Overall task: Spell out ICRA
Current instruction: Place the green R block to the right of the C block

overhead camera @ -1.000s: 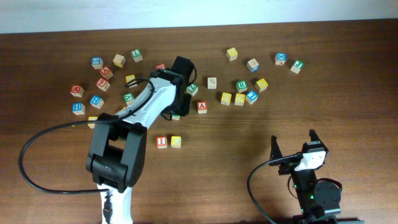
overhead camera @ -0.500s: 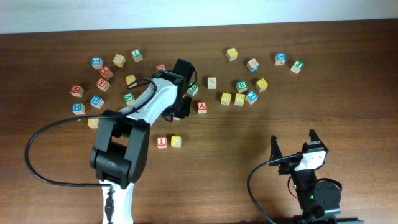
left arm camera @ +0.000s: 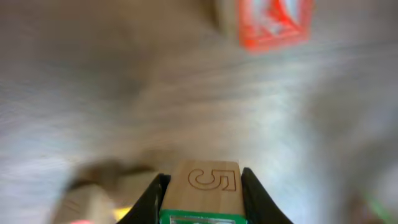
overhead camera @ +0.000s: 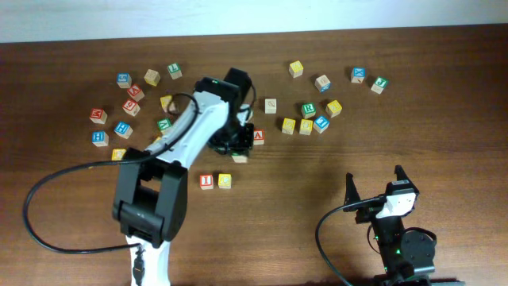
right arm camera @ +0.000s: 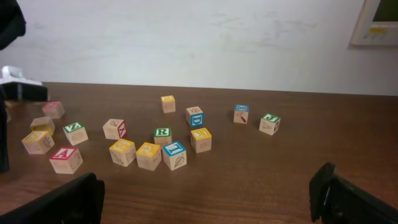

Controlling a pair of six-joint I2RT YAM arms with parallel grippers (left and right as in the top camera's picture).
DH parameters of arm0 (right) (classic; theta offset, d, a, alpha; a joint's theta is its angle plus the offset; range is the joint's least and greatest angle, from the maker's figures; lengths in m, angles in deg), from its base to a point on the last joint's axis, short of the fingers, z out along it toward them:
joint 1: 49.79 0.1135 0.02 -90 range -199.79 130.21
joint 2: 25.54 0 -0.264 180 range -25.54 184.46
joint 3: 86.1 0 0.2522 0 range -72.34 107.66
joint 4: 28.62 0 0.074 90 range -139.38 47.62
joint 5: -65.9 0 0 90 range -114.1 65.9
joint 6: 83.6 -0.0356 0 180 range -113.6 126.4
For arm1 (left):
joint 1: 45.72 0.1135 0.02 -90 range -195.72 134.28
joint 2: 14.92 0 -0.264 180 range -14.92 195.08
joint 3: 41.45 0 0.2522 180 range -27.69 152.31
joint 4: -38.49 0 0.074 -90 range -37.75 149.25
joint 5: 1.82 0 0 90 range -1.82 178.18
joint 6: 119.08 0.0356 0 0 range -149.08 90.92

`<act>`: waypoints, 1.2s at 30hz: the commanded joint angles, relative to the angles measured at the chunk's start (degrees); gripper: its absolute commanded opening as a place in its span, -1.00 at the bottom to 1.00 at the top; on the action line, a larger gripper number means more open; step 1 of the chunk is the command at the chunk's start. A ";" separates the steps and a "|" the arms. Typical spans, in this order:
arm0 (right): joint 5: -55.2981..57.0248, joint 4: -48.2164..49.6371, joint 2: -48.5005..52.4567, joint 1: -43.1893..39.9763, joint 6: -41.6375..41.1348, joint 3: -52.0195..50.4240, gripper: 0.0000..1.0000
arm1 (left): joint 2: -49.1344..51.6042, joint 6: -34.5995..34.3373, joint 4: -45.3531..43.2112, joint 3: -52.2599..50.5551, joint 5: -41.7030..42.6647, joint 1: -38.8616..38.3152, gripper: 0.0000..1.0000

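We are looking at a dark brown, wood-grained bench (overhead camera: pixel 444 95). The left hand (left arm camera: pixel 204 186) is showing black fingers (left arm camera: pixel 149 202) around a pale wooden block (left arm camera: pixel 205 180) that is bearing an engraved 5 and a green face. The I block (overhead camera: pixel 206 181) is wearing red print, and we are seeing a yellow block (overhead camera: pixel 225 180) beside it.
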 commanded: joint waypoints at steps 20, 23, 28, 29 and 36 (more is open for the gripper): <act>0.66 -0.24 -0.37 -0.37 0.22 -0.42 0.97 | -1.55 -14.27 -5.35 -12.04 -13.22 -9.25 -0.56; 0.66 -0.24 -0.37 -0.37 0.22 -0.42 0.97 | -1.55 -14.29 -5.18 -12.04 -12.61 -9.25 -0.56; 0.66 -0.24 -0.37 -0.37 0.22 -0.42 0.97 | -1.55 -14.29 -5.03 -12.04 -10.60 -9.25 -0.40; 0.66 -0.24 -0.37 -0.37 0.22 -0.42 0.97 | -1.55 -14.29 -4.74 -12.04 -10.60 -9.25 -0.39; 0.66 -0.24 -0.37 -0.37 0.22 -0.42 0.97 | -1.62 -14.27 -3.41 -9.20 -10.64 -8.81 -0.28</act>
